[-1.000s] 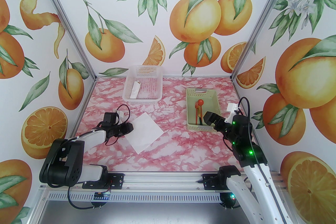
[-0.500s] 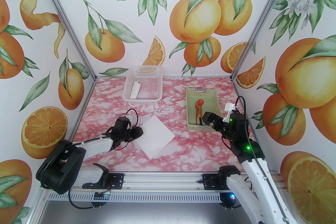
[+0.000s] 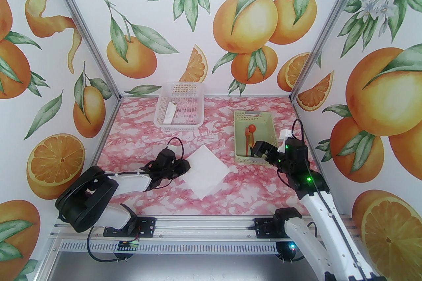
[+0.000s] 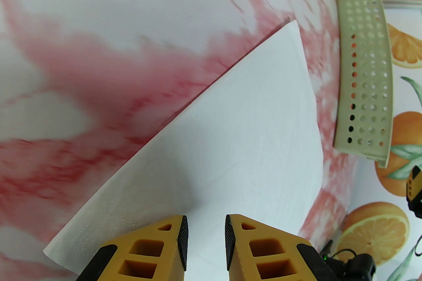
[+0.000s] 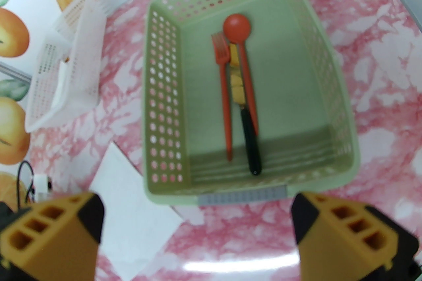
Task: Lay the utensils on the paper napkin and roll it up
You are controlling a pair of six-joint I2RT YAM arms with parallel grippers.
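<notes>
The white paper napkin (image 3: 207,171) (image 4: 250,128) (image 5: 132,217) lies flat on the pink marbled table, mid-front. My left gripper (image 3: 188,166) (image 4: 206,233) sits at the napkin's left corner, its yellow fingers narrowed onto the sheet. The utensils lie side by side in the green basket (image 3: 238,141) (image 5: 151,108): a red-orange spoon (image 3: 252,128) (image 5: 237,27), an orange fork (image 5: 225,101) and a black-handled knife (image 5: 250,141). My right gripper (image 3: 259,150) (image 5: 197,210) hovers wide open over the basket's near end, holding nothing.
A clear white basket (image 3: 161,113) (image 5: 79,52) stands at the back left with a slim white paper roll (image 3: 169,113) inside. The green basket's perforated side (image 4: 362,75) stands just right of the napkin. Printed walls close in three sides.
My left gripper has slid right across the table and the napkin has travelled with it toward the green basket. The right gripper has stayed over the basket's near end.
</notes>
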